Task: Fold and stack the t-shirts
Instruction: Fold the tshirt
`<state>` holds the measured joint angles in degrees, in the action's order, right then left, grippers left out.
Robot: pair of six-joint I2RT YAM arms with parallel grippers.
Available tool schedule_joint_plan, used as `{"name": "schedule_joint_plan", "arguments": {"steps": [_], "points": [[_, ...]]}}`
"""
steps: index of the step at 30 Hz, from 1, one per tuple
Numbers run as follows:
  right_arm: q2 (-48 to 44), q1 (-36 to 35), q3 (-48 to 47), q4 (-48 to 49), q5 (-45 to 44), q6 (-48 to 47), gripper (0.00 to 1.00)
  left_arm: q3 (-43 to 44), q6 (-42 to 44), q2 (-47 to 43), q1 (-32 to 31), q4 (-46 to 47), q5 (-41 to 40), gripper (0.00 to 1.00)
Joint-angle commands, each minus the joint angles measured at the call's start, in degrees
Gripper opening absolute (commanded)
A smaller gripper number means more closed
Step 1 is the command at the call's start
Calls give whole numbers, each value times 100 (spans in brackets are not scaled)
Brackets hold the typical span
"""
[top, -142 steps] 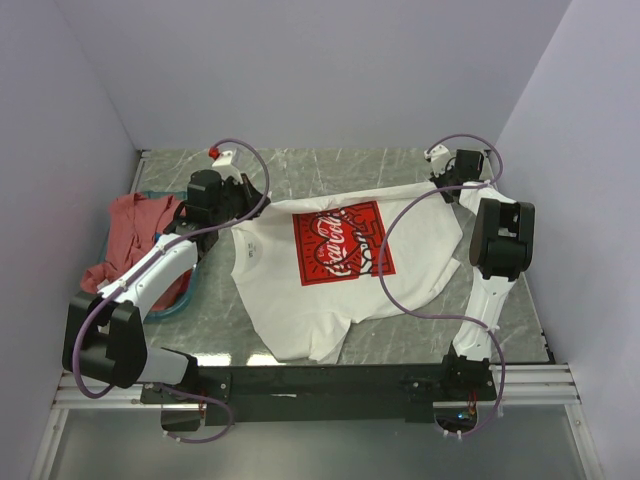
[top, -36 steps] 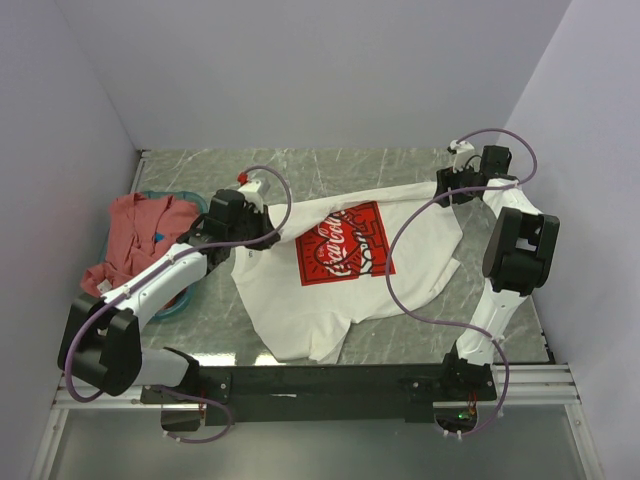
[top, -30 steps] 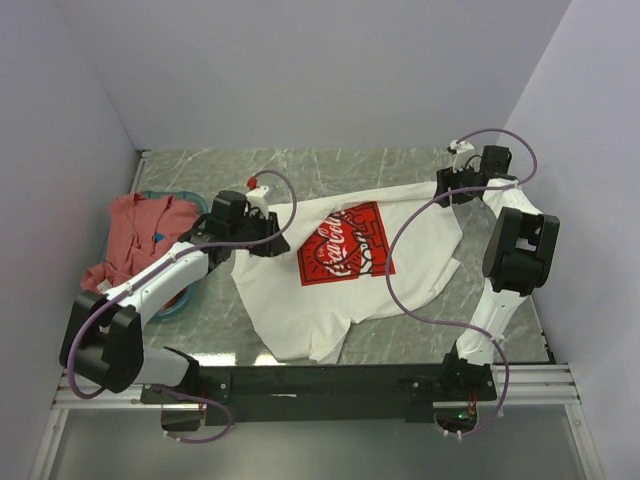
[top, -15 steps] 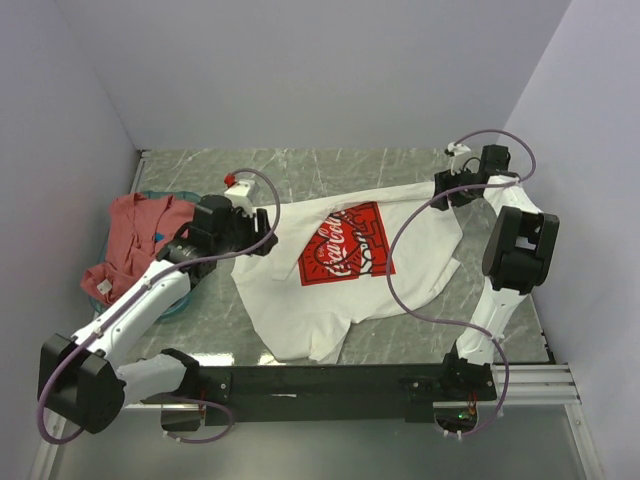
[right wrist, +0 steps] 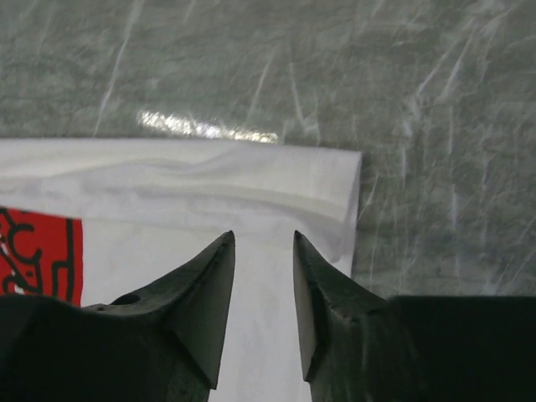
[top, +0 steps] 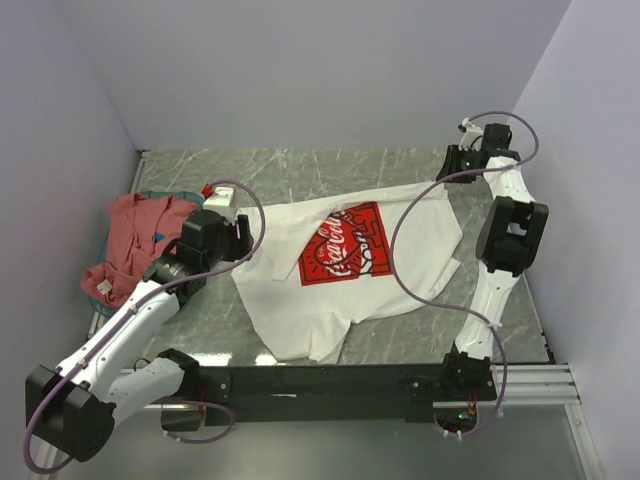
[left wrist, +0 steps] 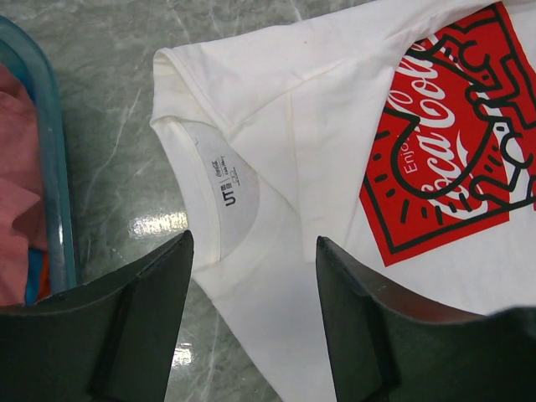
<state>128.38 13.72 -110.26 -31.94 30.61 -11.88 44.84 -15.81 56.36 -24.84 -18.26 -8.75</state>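
Your left hand (left wrist: 251, 251) has its fingers spread wide with nothing between them. It hangs over the collar of the white t-shirt (top: 340, 285), and the neck label (left wrist: 228, 180) shows in the gap just ahead of the fingertips. Just left of that hand in the wrist view is the curved rim of the teal basket (left wrist: 52, 184), with the salmon-red t-shirt (top: 128, 235) bunched in it and spilling over its edge at the far left of the desk (top: 330, 165).

Your right hand (right wrist: 261, 243) has its fingertips set a narrow gap apart. Nothing is pinched between them, and flat white cloth shows through the gap. It sits over the far right corner of the white t-shirt, where a folded band of cloth runs across the wrist view and ends in a square corner on the grey marbled desk. From above, that hand (top: 470, 152) is reached out toward the back right of the desk, close to the side wall.

The white t-shirt lies spread on the middle of the desk, print side up, collar toward your left arm. Its red square Coca-Cola print (top: 342, 243) is tilted slightly. The near edge of the shirt is rumpled, with a flap turned over close to the arm bases. The two shirts lie apart, not stacked.
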Motion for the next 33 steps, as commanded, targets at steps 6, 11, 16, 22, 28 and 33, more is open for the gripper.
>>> {"name": "schedule_joint_plan", "arguments": {"steps": [6, 11, 16, 22, 28, 33], "points": [[934, -167, -1559, -655, -688, 564, 34, -10, 140, -2, -3, 103, -197, 65], [1093, -299, -1806, -909, -1039, 441, 33, 16, 114, 60, -3, 112, -127, 65], [1128, -370, -1718, -1121, -1250, 213, 33, 7, 105, 86, -3, 121, -74, 65], [1093, -378, -1569, -1358, -1215, -59, 32, 16, 105, 147, -3, 112, -4, 65], [813, -370, -1193, -1464, -1286, -323, 32, 16, 113, 147, -3, 121, 75, 65], [619, -370, -910, -1534, -1321, -490, 32, 7, 114, 130, -3, 130, 163, 65]]}}
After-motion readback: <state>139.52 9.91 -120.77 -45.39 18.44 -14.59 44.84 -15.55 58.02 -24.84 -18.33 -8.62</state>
